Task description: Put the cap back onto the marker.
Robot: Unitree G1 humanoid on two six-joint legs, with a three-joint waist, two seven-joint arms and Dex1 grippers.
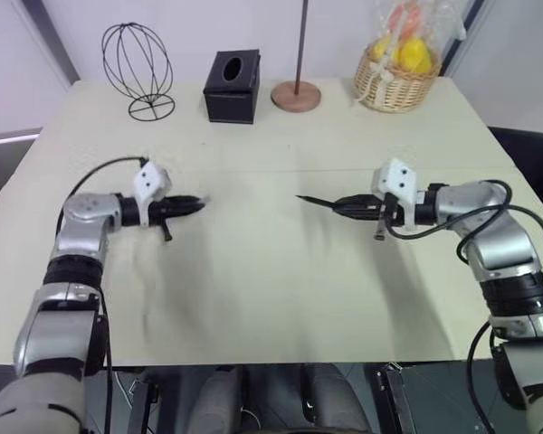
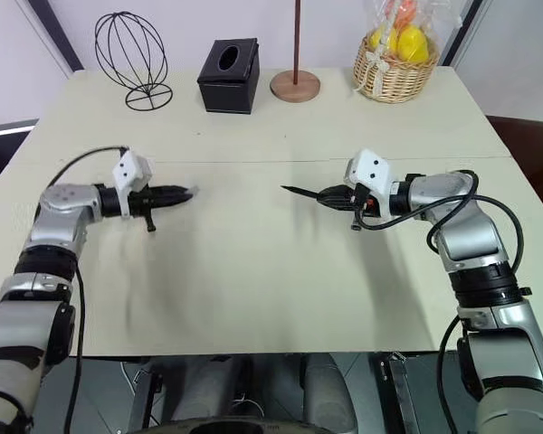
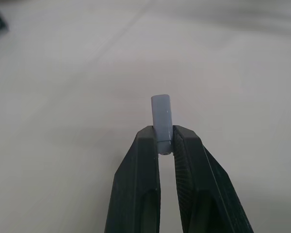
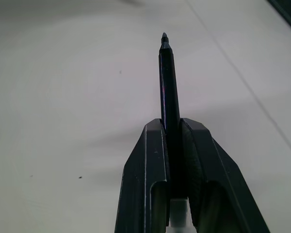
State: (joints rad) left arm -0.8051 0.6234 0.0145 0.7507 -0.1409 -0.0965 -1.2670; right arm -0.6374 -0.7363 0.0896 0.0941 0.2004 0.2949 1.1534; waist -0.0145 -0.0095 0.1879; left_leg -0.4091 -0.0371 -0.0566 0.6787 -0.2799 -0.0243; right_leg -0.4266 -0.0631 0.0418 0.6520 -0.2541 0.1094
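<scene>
The left gripper [image 3: 165, 145] has its two black fingers closed on the small light-grey cylindrical cap [image 3: 161, 116], which sticks out past the fingertips; from the head views that cap shows as little more than a pale smudge at the tip, so which end is the open one I cannot tell. The right gripper [image 4: 173, 127] is clamped on the thin black marker [image 4: 167, 82], whose pointed tip juts well past the fingers.

Both pieces are lifted off the pale beige table [image 1: 271, 280]. Taking the table as a clock face seen from the robot, the cap sits at about nine o'clock and the marker at about three, its tip aimed toward nine. The two tips face each other but stand well apart.

So both pickups look done. What is left, as I judge it, is bringing the hands together, lining the cap's mouth up with the marker tip, and pushing it on.

At twelve o'clock stand a black wire globe-shaped frame [image 1: 138, 70], a black tissue box [image 1: 232, 86], a wooden pole on a round base [image 1: 296, 94] and a wicker basket of yellow fruit [image 1: 397, 68].
</scene>
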